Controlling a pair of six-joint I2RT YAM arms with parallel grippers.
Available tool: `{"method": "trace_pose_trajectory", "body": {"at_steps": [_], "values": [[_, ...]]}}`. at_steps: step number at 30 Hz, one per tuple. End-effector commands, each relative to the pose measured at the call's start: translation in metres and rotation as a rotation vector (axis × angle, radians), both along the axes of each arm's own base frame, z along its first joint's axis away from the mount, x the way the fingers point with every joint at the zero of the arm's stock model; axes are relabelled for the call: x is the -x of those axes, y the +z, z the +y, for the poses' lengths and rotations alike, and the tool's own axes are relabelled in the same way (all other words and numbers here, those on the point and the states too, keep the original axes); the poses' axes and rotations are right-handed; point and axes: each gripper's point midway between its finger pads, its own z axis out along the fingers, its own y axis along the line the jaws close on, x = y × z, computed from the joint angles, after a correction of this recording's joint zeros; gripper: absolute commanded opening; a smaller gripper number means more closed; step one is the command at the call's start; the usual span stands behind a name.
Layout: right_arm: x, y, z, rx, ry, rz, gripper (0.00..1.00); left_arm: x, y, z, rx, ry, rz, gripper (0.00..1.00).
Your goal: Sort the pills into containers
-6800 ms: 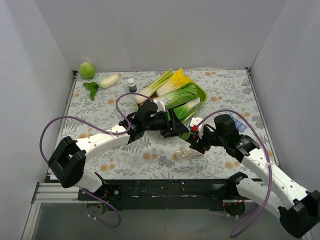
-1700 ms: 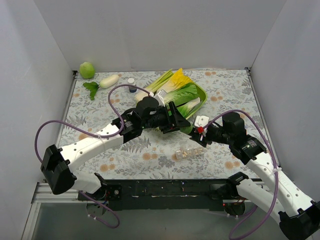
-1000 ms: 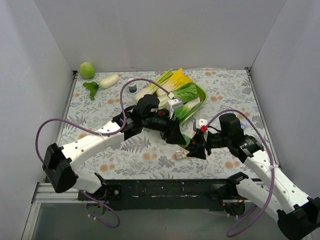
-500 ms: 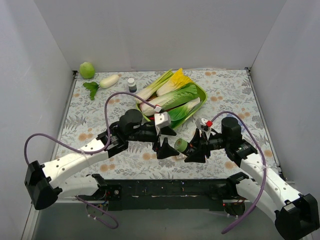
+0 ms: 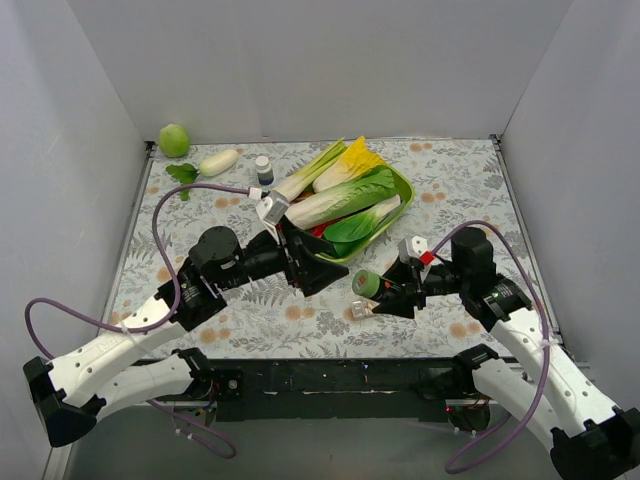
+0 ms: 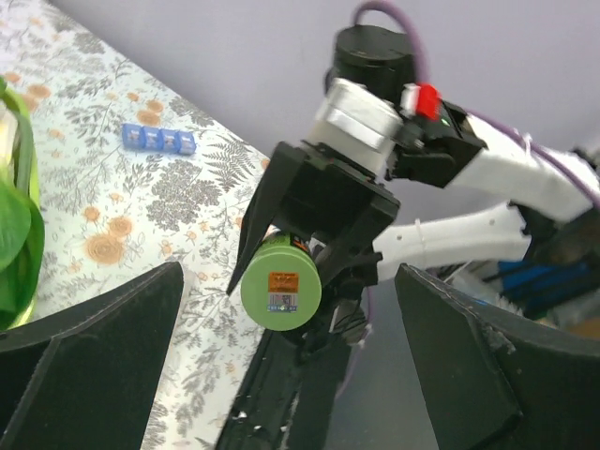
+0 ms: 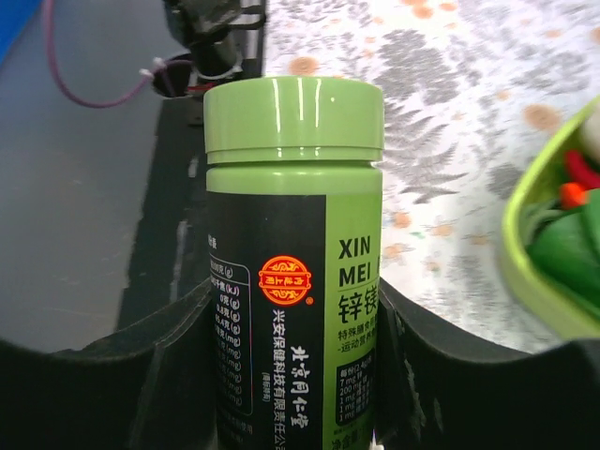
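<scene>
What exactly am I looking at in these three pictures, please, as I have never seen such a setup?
These are two robot arms bolted at the near edge of a table covered with a flowered cloth. One picture looks down from above and behind them. The other two come from small cameras on the wrists, so each shows its own black fingers. The left gripper is open and empty. The right gripper is shut on a green pill bottle, whose end faces the left wrist camera. Close by on the cloth lies a clear pill organizer. Farther back are a green tray of leafy vegetables, a small white-capped bottle, a white radish and a round green fruit. The left wrist view also shows a blue compartment strip.
</scene>
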Motion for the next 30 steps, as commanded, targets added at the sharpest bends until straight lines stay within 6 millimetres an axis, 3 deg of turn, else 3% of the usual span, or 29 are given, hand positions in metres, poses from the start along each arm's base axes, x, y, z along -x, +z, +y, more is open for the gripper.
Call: {"method": "trace_pose_trajectory", "body": {"at_steps": [1,7,15,24,30], "values": [[-0.031,0.025,-0.011,0.054,-0.110,-0.327,0.01,-0.012,0.007,0.013,0.077,0.125,0.212,0.98],[-0.070,0.054,-0.028,0.112,-0.287,-0.634,0.01,-0.019,0.012,0.019,0.256,0.182,0.437,0.98],[-0.094,0.077,-0.045,0.167,-0.394,-0.882,0.01,-0.035,0.008,0.001,0.361,0.193,0.682,0.98],[-0.102,0.075,-0.054,0.220,-0.432,-0.968,0.01,-0.052,-0.008,-0.025,0.374,0.204,0.893,0.98],[-0.104,0.072,-0.054,0.232,-0.427,-0.987,0.01,-0.061,-0.019,-0.043,0.341,0.202,0.933,0.98]]}}
